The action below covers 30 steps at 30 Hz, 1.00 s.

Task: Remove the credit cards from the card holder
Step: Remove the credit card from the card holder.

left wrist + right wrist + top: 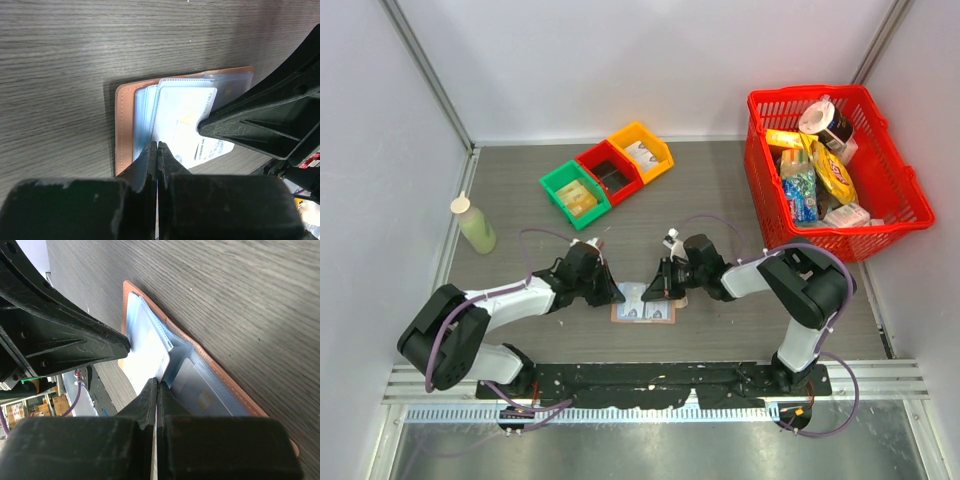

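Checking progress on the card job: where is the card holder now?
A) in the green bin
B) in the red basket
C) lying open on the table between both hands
C: the card holder lies spread open on the table, between the left hand and right hand.

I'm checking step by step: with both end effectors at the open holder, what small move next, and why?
Probably ease the right end effector back, drawing the card out. Its jaws are shut at the card's edge, the card sticks partly out of the holder, and the shut left end effector rests on the holder. Whether the card is pinched is unclear.
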{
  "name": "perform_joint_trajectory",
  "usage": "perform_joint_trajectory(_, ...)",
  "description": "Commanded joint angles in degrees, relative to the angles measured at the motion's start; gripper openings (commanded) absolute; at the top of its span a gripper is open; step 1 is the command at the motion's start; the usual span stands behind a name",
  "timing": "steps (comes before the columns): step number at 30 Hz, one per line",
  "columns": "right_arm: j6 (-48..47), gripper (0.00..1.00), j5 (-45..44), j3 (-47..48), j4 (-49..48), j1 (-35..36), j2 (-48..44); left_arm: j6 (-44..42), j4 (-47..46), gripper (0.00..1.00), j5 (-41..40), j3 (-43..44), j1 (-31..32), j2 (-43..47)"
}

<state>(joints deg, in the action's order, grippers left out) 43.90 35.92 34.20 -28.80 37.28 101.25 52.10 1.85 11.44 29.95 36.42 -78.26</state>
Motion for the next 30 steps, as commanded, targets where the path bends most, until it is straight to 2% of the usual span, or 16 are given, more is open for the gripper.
perform_joint_trajectory(1,-1.4,0.01,-1.6,-0.2,2.8,-1.4,-2.1,-0.8,3.5,0.00,-2.9,-2.1,0.2,-1.9)
perform_joint_trajectory(11,0.3,0.01,-3.1,-1.9,2.5,-2.7,-4.4,1.2,3.7,0.00,-3.6,-3.5,0.2,-1.6)
perform_joint_trajectory(15,1.9,0.05,-2.4,-2.7,0.7,-2.7,-3.3,1.9,2.6,0.00,-2.4,-3.6,0.3,-1.9)
perform_joint_trajectory(18,2.4,0.04,-1.7,-3.1,-1.3,-2.7,-2.7,2.2,1.9,0.00,-1.7,-3.6,0.3,-0.8)
perform_joint_trajectory(20,1.9,0.01,-1.6,-3.0,-1.4,-2.7,-2.6,2.1,1.8,0.14,-0.9,-3.6,0.3,1.3)
perform_joint_trajectory(22,1.3,0.01,-1.2,-2.6,-1.1,-2.7,-2.5,2.0,1.8,0.22,-0.3,-3.4,0.3,3.7)
perform_joint_trajectory(26,-0.4,0.01,0.0,-1.1,0.7,-2.7,-1.9,0.4,3.9,0.24,0.7,-0.9,0.3,7.5)
perform_joint_trajectory(30,-2.1,0.01,1.1,0.2,2.6,-2.6,-1.4,-2.2,4.6,0.24,1.9,2.9,0.3,7.0)
